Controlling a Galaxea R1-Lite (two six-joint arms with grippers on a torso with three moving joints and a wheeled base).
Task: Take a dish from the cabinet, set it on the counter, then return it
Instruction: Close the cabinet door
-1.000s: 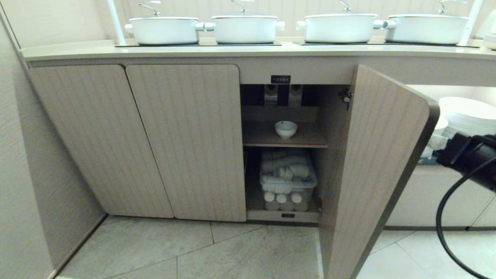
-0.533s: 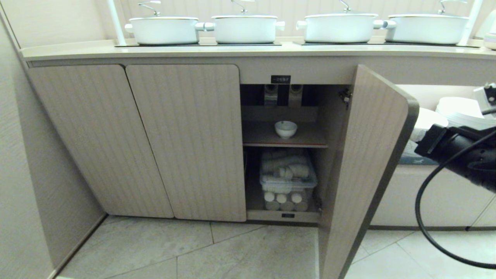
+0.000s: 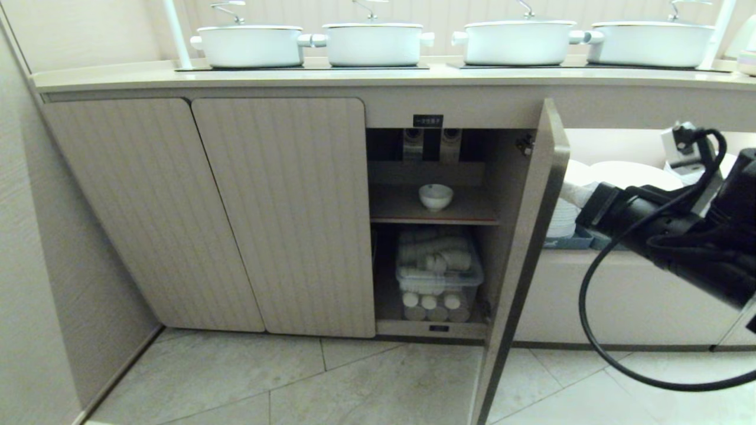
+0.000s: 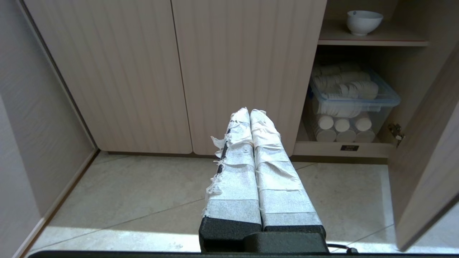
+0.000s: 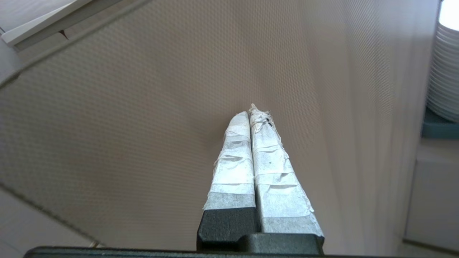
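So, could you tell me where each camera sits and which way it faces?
Head: high, looking down at the cabinet; right arm shows.
Left wrist: low, facing the cabinet; shut left gripper shows.
Right wrist: behind the shut right gripper, tight against the door.
Head and left wrist share the dish.

Clear way to the shelf [image 3: 407, 208] (bare around the dish [image 3: 436, 196]), open door [image 3: 522, 248] flanking right.
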